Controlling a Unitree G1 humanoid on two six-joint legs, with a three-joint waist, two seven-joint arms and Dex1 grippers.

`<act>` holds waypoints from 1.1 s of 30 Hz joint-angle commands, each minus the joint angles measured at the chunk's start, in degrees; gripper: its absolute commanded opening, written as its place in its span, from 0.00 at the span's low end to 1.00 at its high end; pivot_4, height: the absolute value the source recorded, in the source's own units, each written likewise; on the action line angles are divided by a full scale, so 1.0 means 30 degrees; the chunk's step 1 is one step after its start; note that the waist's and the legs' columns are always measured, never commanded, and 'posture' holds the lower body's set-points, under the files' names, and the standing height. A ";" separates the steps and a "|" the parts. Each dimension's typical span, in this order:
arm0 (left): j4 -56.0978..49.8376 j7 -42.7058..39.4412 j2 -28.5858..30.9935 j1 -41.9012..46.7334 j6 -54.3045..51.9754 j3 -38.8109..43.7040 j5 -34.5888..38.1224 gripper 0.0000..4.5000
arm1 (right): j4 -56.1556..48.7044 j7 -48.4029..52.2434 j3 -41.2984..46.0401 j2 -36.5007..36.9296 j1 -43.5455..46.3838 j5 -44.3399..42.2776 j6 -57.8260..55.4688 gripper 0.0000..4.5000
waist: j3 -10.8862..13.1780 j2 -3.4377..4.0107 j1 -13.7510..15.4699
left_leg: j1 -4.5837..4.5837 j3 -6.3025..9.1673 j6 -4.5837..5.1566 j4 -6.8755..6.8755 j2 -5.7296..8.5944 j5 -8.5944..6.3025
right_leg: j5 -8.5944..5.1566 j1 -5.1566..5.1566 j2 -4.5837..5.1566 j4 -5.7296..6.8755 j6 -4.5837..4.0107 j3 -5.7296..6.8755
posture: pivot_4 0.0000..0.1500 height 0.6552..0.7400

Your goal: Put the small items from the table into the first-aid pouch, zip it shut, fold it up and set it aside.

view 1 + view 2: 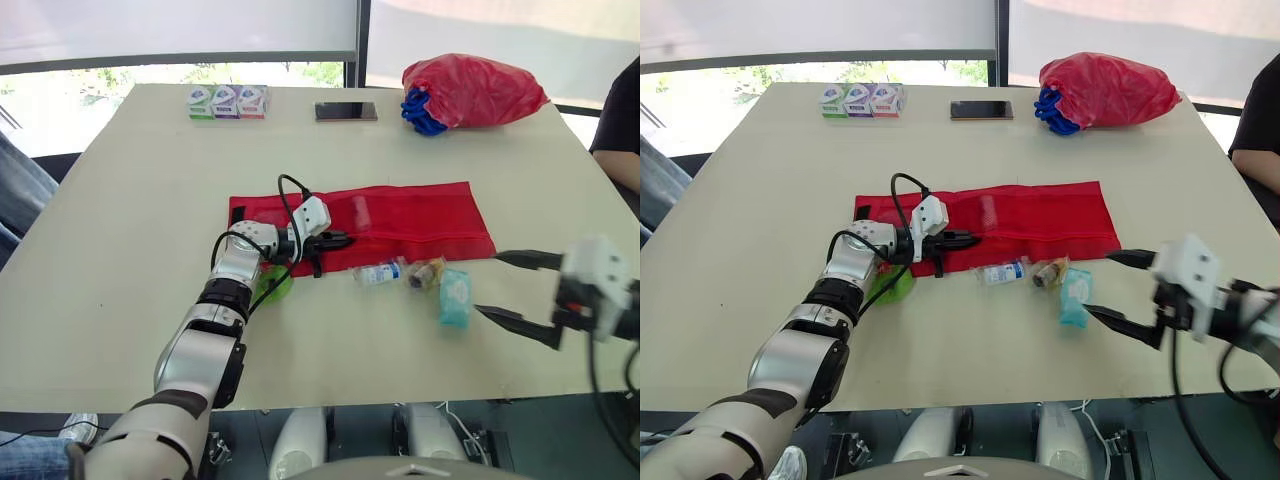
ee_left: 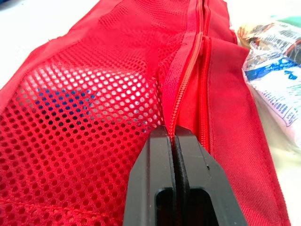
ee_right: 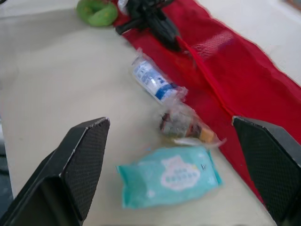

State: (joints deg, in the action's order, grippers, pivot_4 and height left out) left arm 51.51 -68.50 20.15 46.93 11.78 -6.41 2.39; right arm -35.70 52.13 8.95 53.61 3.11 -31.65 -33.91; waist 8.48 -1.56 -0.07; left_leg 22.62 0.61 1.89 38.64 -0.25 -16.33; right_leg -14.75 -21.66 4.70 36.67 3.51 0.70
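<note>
Red bag [image 1: 475,90], phone [image 1: 346,111], boxes [image 1: 227,102] behind pouch [image 1: 420,220].

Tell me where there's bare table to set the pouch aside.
Free: the wide strip between the pouch and the boxes, phone and red bag at the far edge; also the left side of the table beside the pouch. Crowded: the pouch's near edge, where the bottle, wipes pack, left hand and right hand sit.

Bright daylight floods in from the wide back window [image 1: 60,90], washed out with glare; the pale beige counter [image 1: 150,250] carries only soft, faint shadows.
</note>
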 commanded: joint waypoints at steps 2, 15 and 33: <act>-0.0176 -0.0078 0.0113 0.0099 0.0214 -0.0006 0.0026 0.00 | 0.1162 -0.0179 -0.4242 -0.0554 0.4136 0.2108 -0.0858 0.99 | -0.0008 -0.0015 0.0063 | -0.0005 0.0015 0.0002 0.0000 0.0009 -0.0001 | -0.0001 0.0014 0.0007 -0.0003 0.0000 0.0010 | 1.00 1.00; 0.0345 0.0084 0.0066 0.0363 0.0588 -0.0076 -0.0012 0.00 | 0.6529 0.0769 -1.4852 -0.4755 1.3510 0.9098 -0.2918 0.99 | 0.0002 0.0004 -0.0161 | 0.0037 0.0026 -0.0077 0.0026 0.0034 0.0045 | 0.0001 -0.0027 0.0018 0.0026 -0.0001 0.0021 | 1.00 1.00; 0.0560 0.0128 0.0051 0.0394 0.0809 -0.0063 -0.0002 0.00 | 0.7147 0.1819 -1.4882 -0.5872 1.4183 1.0793 -0.4862 0.17 | 0.0000 0.0007 -0.0220 | 0.0033 0.0032 -0.0083 0.0026 0.0029 0.0048 | 0.0001 -0.0034 0.0009 0.0037 -0.0001 0.0025 | 1.00 1.00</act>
State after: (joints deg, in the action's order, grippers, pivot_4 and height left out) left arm 52.95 -68.30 20.43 47.43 13.42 -6.89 2.33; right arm -11.50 57.17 -37.88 36.00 45.54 1.74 -46.87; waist 8.49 -1.54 -0.73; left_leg 22.72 0.71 1.64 38.72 -0.17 -16.19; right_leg -14.75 -21.76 4.72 36.78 3.50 0.78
